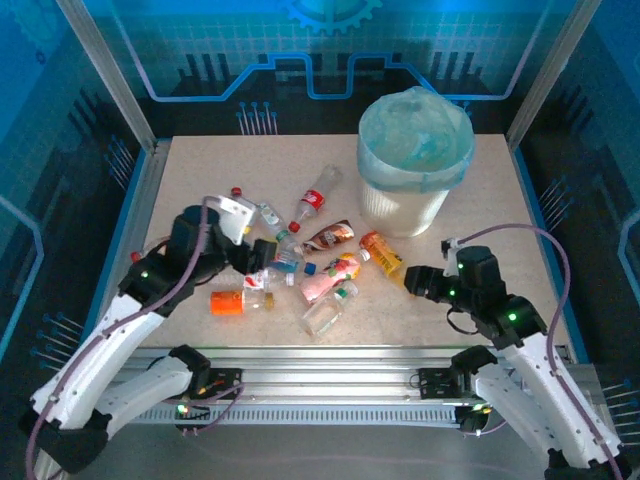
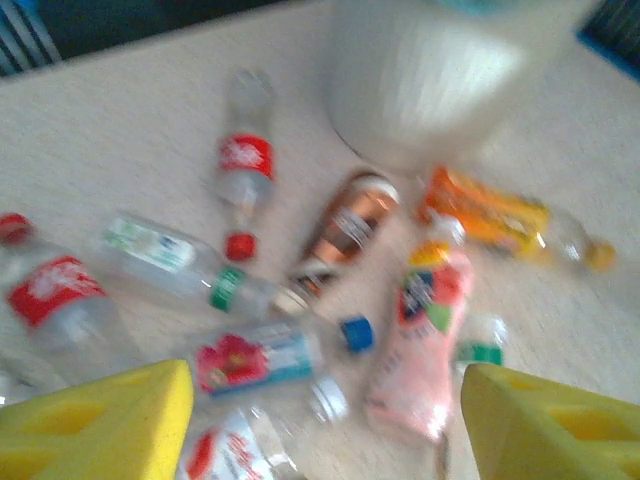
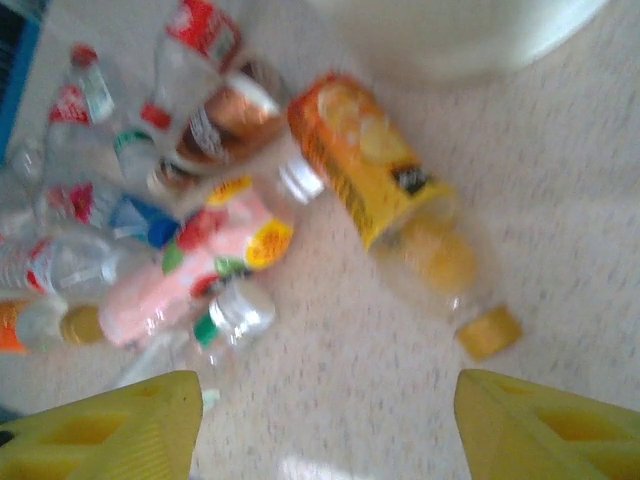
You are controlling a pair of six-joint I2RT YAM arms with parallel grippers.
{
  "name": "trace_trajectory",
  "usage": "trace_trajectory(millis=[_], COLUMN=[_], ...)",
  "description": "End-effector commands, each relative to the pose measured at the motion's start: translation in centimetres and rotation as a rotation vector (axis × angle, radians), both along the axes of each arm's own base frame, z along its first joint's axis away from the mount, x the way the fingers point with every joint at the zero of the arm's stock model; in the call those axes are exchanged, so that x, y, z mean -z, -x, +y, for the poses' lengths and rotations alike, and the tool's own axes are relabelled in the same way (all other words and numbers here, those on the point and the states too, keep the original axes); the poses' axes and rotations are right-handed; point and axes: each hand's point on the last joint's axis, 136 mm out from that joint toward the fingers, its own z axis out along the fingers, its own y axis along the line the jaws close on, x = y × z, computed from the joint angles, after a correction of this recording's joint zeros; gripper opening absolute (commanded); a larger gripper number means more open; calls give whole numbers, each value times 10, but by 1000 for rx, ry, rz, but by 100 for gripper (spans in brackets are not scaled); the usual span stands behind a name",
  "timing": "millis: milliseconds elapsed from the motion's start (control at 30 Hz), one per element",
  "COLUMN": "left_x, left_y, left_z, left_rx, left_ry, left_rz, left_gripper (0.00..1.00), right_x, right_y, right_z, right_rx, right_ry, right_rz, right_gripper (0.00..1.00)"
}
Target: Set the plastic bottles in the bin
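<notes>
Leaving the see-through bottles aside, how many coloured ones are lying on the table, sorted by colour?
Orange bottles: 2
Pink bottle: 1
Brown bottle: 1
Total: 4

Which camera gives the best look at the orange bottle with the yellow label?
Right wrist: the orange bottle lies large, label and yellow cap plain. Top external shows it small beside the bin; left wrist, blurred.
</notes>
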Motion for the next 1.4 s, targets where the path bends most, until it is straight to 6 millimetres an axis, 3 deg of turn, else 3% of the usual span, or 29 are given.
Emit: trace_trajectory(millis=[0, 133, 233, 400, 633, 833, 1100, 1367], left_x=[25, 50, 74, 119, 170, 193, 209, 212], left_y=[10, 4, 1, 0, -2, -9, -12, -16], left_z=[-13, -54, -82, -107, -118, -119, -117, -115], left_rx=[42, 117, 179, 243, 280, 273, 260, 245], left_ry=[-119, -181, -212, -324, -433, -483, -525, -551], left_rz=[137, 222, 256, 381, 527, 543, 582, 595], left_gripper=[72, 71, 71, 73, 71, 69, 65, 60], right_x=[2, -9, -6, -6, -5, 2, 4, 6], right_y=[13, 1, -6, -10, -10, -5, -4, -2], right_z=[16, 33, 40, 50, 53, 54, 55, 55], right_rx=[-48, -138, -169, -196, -216, -240, -253, -268], right_ry=[-11, 47, 63, 37, 41, 50, 56, 66], right_rz=[141, 152, 159, 156, 151, 170, 165, 166], right_gripper=[68, 70, 71, 71, 72, 73, 74, 75])
